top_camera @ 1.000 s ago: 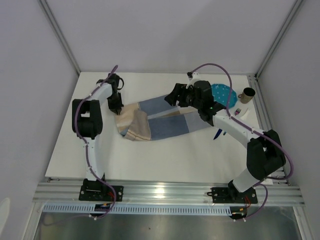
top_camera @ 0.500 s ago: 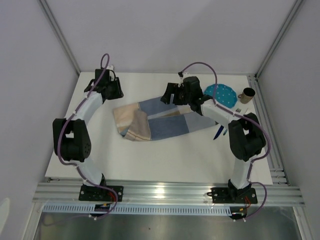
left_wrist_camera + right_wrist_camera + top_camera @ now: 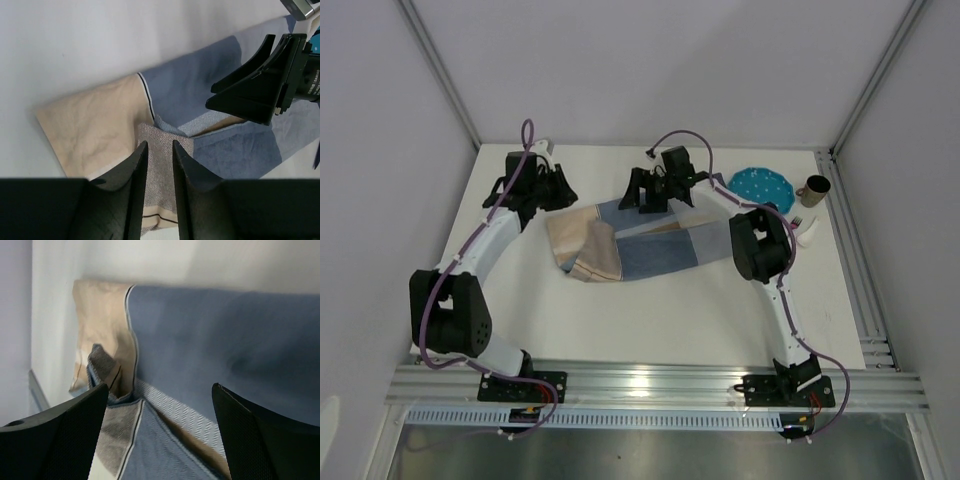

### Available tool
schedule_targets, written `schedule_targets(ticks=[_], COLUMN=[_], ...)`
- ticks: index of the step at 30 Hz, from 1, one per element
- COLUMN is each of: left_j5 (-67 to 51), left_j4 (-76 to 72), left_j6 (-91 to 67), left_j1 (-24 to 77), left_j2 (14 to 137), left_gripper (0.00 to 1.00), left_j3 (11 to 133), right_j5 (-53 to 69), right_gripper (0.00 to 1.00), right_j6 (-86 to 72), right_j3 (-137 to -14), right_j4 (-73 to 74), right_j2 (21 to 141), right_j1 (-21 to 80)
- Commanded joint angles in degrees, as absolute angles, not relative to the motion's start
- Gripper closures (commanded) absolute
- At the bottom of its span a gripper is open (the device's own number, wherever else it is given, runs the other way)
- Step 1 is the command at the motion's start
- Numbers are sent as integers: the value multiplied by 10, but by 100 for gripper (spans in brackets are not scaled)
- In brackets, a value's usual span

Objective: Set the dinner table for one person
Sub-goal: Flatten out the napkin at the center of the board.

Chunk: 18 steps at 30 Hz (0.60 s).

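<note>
The white dinner table [image 3: 670, 320] carries a blue-and-beige placemat [image 3: 650, 245] that lies crumpled, its left end folded over. My left gripper [image 3: 563, 195] hovers over the mat's far left corner. In the left wrist view it [image 3: 158, 147] is narrowly open and empty above the folded herringbone patch [image 3: 160, 145]. My right gripper [image 3: 632, 195] is wide open and empty over the mat's far edge. In the right wrist view it [image 3: 160, 390] looks down on the blue cloth [image 3: 210, 330]. A teal plate [image 3: 765, 185] sits at the far right.
A brown cup [image 3: 813, 190] stands right of the plate, with a fork and a white item [image 3: 805, 230] in front of it. The right arm's elbow [image 3: 758, 245] rests over the mat's right end. Silver rails [image 3: 650, 385] edge the table. Grey walls enclose it.
Both arms stretched out further. My left gripper moved from the mat's left edge back and to the right. My right gripper moved left along the mat's far edge, away from the plate.
</note>
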<state>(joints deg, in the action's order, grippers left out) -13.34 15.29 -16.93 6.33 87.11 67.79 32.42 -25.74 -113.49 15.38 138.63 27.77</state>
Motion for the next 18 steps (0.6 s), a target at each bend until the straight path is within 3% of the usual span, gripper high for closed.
schedule_targets(ticks=[1,18], left_j5=[-126,-113], left_j4=[159,188], left_j6=[-199,-234], left_j1=[70,79], left_j2=[855,864], left_gripper=[71,83], left_j3=[677,688], right_j5=[401,481], right_gripper=[12,16], right_j6=[-292,-338], right_j3=[-1173,-1138], right_j4=[170,142], right_j2=[1384,1413], right_j1=[294,335])
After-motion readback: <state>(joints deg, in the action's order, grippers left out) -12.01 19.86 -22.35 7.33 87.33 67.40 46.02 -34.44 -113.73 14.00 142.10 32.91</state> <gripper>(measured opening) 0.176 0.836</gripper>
